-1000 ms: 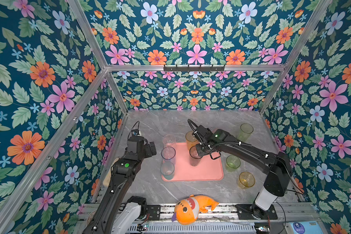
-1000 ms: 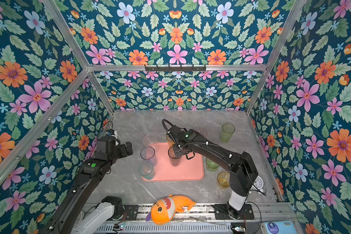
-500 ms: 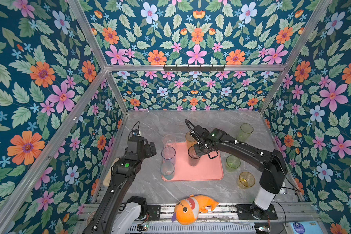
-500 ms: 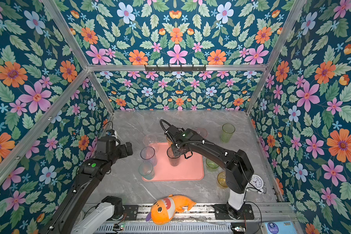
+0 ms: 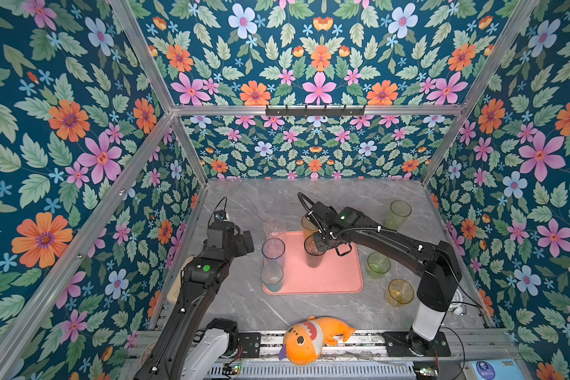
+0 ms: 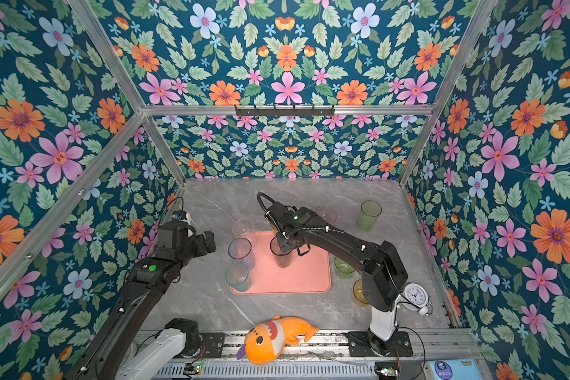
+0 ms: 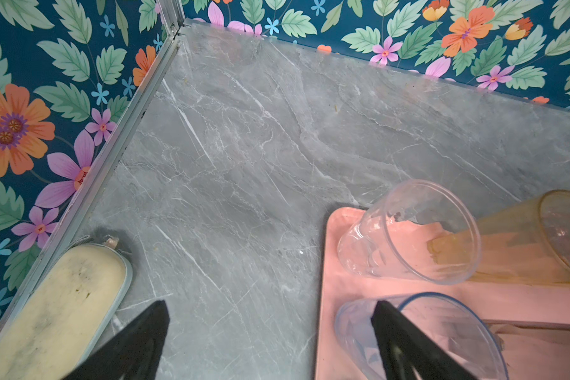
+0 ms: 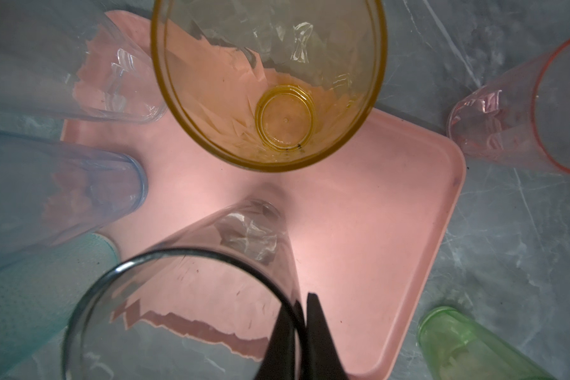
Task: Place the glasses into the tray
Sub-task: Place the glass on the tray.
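**Entry 1 – my right gripper** (image 8: 301,302): clenched on the rim of the smoke-grey tumbler (image 5: 313,255), one finger inside the wall and one outside. The tumbler is upright over the middle of the tray (image 5: 329,279); I cannot tell whether its base touches the tray

**Entry 2 – my left gripper** (image 7: 270,304): released, jaws spread wide with nothing between them, over the tabletop (image 5: 244,204) just left of the tray

**Entry 3 – tray:** salmon-pink, flat on the grey marble tabletop, between my two arms

**Entry 4 – glasses standing on the tray:**
- clear tumbler (image 5: 274,228), far left corner
- blue-grey tumbler (image 5: 273,251), left edge
- teal tumbler (image 5: 272,278), near left corner
- amber tumbler (image 8: 270,82), far edge, just behind my right gripper

**Entry 5 – glasses off the tray, upright on the tabletop:**
- pink tumbler (image 6: 326,215), near the far right corner
- tall green tumbler (image 5: 398,214), well apart toward the far right
- short green tumbler (image 5: 378,265), just beside the right edge
- yellow tumbler (image 5: 399,292), near right

**Entry 6 – sundries:**
- beige dish (image 7: 53,306) against the left wall
- orange plush toy (image 5: 310,339) on the front rail
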{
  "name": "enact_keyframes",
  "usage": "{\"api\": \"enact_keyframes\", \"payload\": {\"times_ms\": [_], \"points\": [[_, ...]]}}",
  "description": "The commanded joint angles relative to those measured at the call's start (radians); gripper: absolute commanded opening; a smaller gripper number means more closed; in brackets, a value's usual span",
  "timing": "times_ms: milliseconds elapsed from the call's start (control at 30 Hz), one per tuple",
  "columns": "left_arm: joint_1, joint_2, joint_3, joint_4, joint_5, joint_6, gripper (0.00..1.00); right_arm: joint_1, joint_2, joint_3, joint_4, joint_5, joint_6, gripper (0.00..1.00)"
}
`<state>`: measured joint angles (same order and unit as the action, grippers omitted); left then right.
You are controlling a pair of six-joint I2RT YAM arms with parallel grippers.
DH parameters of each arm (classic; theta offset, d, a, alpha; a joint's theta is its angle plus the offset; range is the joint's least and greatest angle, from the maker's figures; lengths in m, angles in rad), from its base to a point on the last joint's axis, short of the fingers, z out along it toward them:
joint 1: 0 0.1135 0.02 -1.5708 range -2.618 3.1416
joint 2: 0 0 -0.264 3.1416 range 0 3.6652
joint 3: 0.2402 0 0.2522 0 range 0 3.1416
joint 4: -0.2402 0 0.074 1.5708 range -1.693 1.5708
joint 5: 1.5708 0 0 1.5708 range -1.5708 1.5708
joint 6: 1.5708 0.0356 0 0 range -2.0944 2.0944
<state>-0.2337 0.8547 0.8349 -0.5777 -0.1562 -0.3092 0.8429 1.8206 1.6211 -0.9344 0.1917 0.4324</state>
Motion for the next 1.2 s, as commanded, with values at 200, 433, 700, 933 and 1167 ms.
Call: {"api": "enact_keyframes", "payload": {"times_ms": [200, 433, 700, 933, 1167], "points": [[0.001, 0.004, 0.007, 0.005, -0.003, 0.005, 0.99, 0.001, 0.009, 0.011, -0.027, 0.016, -0.003, 0.0], [0.001, 0.007, 0.009, 0.005, -0.002, 0.005, 0.99, 0.001, 0.019, 0.017, -0.024, 0.012, -0.001, 0.0], [0.0, 0.003, 0.012, -0.004, -0.008, 0.007, 0.99, 0.001, 0.03, 0.026, -0.02, 0.008, 0.007, 0.0], [0.002, -0.001, 0.009, -0.01, -0.011, 0.006, 0.99, 0.001, 0.033, 0.018, -0.017, 0.0, 0.019, 0.0], [0.001, -0.008, 0.012, -0.016, -0.016, 0.009, 0.99, 0.001, 0.032, 0.013, -0.012, -0.001, 0.025, 0.04]]}}
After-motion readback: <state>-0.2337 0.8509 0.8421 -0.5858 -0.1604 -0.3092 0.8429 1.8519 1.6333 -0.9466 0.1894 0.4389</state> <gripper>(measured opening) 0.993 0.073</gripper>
